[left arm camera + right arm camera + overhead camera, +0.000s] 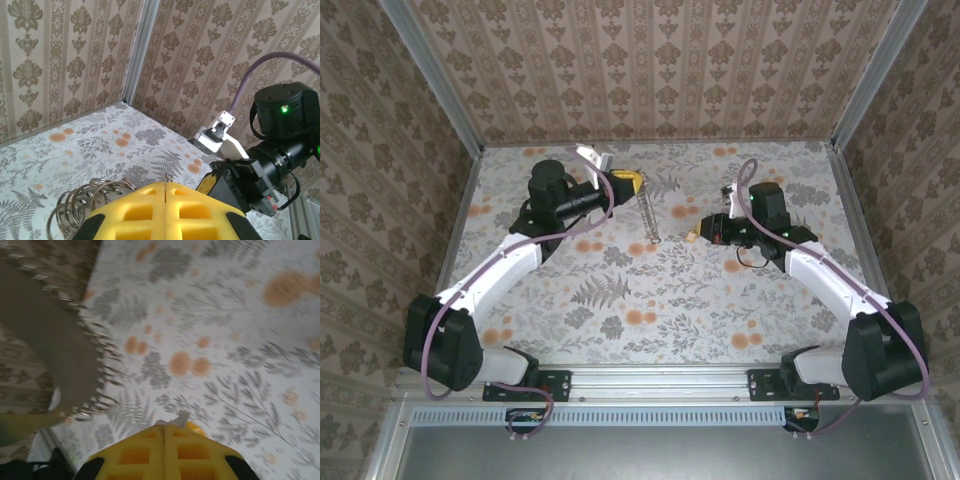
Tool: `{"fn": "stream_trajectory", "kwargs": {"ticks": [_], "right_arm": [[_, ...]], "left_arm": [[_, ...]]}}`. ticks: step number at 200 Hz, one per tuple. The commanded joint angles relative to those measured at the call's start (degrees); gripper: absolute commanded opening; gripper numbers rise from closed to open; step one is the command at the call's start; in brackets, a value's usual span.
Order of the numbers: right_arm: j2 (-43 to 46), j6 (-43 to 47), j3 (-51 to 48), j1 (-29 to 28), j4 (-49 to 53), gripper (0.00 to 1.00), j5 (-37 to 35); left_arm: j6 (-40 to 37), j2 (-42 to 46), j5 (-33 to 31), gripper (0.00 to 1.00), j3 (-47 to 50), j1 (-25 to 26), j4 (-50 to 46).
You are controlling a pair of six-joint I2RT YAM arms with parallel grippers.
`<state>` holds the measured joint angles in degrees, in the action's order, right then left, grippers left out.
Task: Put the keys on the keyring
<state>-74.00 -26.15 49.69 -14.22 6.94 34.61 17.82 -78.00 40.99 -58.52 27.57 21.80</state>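
The keyring (649,218) reads as a long, loose coil of thin dull-metal wire loops, slanting down over the floral-print table cover (620,310); whether its lower end touches the cover I cannot tell. Its upper end is pinched by the left gripper (628,181); the yellow moulded pads are pressed together, a sliver of wire shows in their seam in the left wrist view, and the remaining loops bunch just beside them. The right gripper (705,232) sits to the right of the keyring's lower end, near it but apart; its jaws are also pressed together, pinching the key (181,419); a small pale metal tip and a bit of yellow-orange head poke out past the pads, though that view is blurred.

The keyring is probably light, hard and springy; held at one end it should sway and twist, and the smooth wire could slip between soft pads; a hold close to the free wire end would steady it best. The key looks tiny, stiff and slick; it is best gripped across its flat faces, with the part to be threaded left clear.
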Motion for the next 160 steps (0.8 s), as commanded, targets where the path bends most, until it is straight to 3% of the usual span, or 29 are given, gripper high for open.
{"fn": "stream_trajectory", "kwargs": {"ticks": [1, 70, 160], "right_arm": [[1.89, 3.71, 1.63, 1.08, -4.08, 0.00, 8.78], [6.19, 4.05, 3.82, 5.02, -11.49, 0.00, 13.99], [13.81, 2.56, 3.25, 5.25, -13.71, 0.00, 7.72]], "left_arm": [[-2.90, -1.28, 4.24, 0.00, -3.73, 0.20, -1.05], [-8.90, -5.41, 14.63, 0.00, -10.45, 1.57, -7.34], [-13.68, -11.05, 18.09, 0.00, -18.15, 5.78, -13.81]]}}
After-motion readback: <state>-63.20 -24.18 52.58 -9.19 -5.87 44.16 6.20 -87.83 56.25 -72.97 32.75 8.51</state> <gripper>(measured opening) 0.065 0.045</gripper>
